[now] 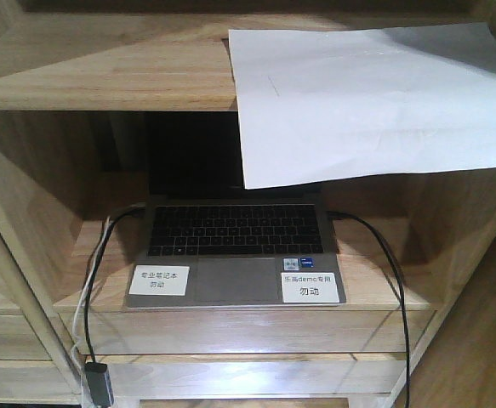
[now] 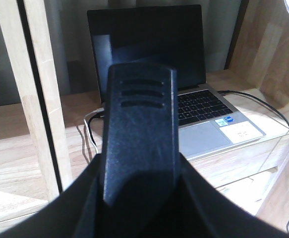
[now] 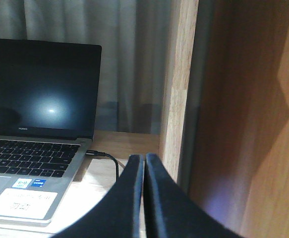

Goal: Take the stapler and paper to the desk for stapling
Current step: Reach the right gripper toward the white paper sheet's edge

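Fingers of my right gripper (image 3: pixel 144 158) are pressing flat against each other, tip to tip, with nothing between them. That wrist is sitting low beside the right end of the laptop (image 3: pixel 35 124). It is pointing toward the back of the shelving unit (image 3: pixel 176 74), whose right upright is standing just ahead of the tips.

My left gripper (image 2: pixel 140 208) is clamping a black piece with three grooves across its back, which I am taking for the stapler (image 2: pixel 139 124). One of my fingers (image 2: pixel 223 213) is showing on each side of it, and it is rising upright from between them. The left wrist is aiming at the laptop's dark screen from the front and slightly left, with a wooden post close on its left.

The front camera is giving what my wrist cameras are not. The paper (image 1: pixel 375 102) is lying on the shelf above the laptop, towards the right. Its near edge is hanging over the shelf lip and drooping in front of the screen. This view is also showing two white labels (image 1: pixel 158 280) on the palm rest and black cables (image 1: pixel 392 280) running down on both sides. Only the left wrist view is showing the stapler, and only the right wrist view is showing my closed right fingers.
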Tool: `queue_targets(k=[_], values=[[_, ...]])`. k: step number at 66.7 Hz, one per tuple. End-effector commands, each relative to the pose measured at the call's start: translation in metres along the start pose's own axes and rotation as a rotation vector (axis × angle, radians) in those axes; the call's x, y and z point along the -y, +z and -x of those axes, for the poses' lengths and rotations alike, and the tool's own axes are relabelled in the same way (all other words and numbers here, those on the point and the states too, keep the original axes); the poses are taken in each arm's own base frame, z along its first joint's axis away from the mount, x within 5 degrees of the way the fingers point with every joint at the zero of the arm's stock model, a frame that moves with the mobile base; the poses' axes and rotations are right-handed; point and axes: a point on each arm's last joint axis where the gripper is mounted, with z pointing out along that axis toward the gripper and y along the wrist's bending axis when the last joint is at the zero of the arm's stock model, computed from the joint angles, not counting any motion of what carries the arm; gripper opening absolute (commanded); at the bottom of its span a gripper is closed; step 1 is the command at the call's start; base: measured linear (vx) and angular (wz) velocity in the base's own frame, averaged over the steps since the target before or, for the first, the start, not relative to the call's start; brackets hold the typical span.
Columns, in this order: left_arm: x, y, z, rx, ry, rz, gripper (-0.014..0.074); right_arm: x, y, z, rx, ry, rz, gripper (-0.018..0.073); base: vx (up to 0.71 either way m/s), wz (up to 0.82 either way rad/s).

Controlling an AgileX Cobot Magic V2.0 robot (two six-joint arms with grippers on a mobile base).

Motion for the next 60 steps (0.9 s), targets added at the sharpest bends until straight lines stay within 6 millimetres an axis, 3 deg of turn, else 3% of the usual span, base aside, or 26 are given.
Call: queue_targets(k=[1,5,15,27,41,60], values=[[0.002,-0.004,0.019,0.133,-0.005,-0.019,-0.0006,-0.001,0.0,0.0,0.062,-0.003,0.007,-0.0009,0.0,0.0],[0.002,-0.004,0.019,0.133,-0.005,-0.019,-0.0006,-0.001,0.0,0.0,0.061,0.105,0.011,-0.0009,0.0,0.0],[0.002,-0.004,0.019,0.133,-0.005,-0.019,-0.0006,-0.001,0.0,0.001,0.074,0.674,0.036,-0.0009,0.0,0.0],[0.002,-0.004,0.019,0.133,-0.005,-0.019,-0.0006,-0.002,0.0,0.002,0.072,1.031,0.059,-0.0007,0.0,0.0],[0.002,-0.004,0.019,0.133,-0.005,-0.019,-0.0006,-0.013,0.007,0.017,0.087,1.084,0.262,0.0064,0.0,0.0],[0.002,-0.004,0.019,0.133,-0.005,-0.019,-0.0006,-0.032,0.033,0.033,0.104,1.133,0.504,0.0358,0.0,0.0]])
